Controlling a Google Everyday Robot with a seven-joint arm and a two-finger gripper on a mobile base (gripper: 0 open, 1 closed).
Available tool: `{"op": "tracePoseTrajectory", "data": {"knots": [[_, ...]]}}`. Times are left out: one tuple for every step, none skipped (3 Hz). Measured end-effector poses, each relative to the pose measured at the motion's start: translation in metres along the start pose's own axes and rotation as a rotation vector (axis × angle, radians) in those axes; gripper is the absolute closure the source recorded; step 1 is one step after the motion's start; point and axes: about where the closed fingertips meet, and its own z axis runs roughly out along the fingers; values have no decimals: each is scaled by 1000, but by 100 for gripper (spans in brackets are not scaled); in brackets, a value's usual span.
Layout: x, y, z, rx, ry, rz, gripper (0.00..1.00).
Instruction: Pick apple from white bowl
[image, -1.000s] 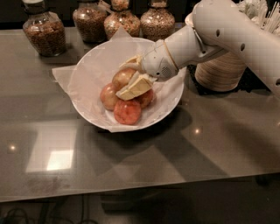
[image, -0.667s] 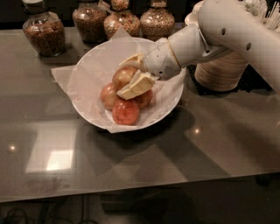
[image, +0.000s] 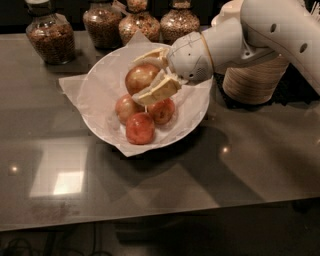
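Squarely over the white bowl (image: 101, 95), my gripper (image: 140, 78) clamps the apple (image: 141, 77), one finger across its top and the other under its lower right side. I see the apple held toward the bowl's far side, just above three smaller red apples (image: 140, 128) lying on the crinkled paper lining. The white arm (image: 260, 35) reaches in from the bowl's right. Four jars (image: 50, 36) stand behind the bowl on the dark table (image: 160, 195).

White arm (image: 270, 30) reaching in from the right, hand (image: 142, 80) over the white bowl (image: 97, 82), fingers (image: 161, 90) clamped on the apple (image: 137, 75).
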Motion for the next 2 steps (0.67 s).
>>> {"op": "tracePoseTrajectory", "data": {"knots": [[-39, 51, -33, -19, 58, -6, 100], [-39, 51, -33, -19, 58, -6, 100]]}}
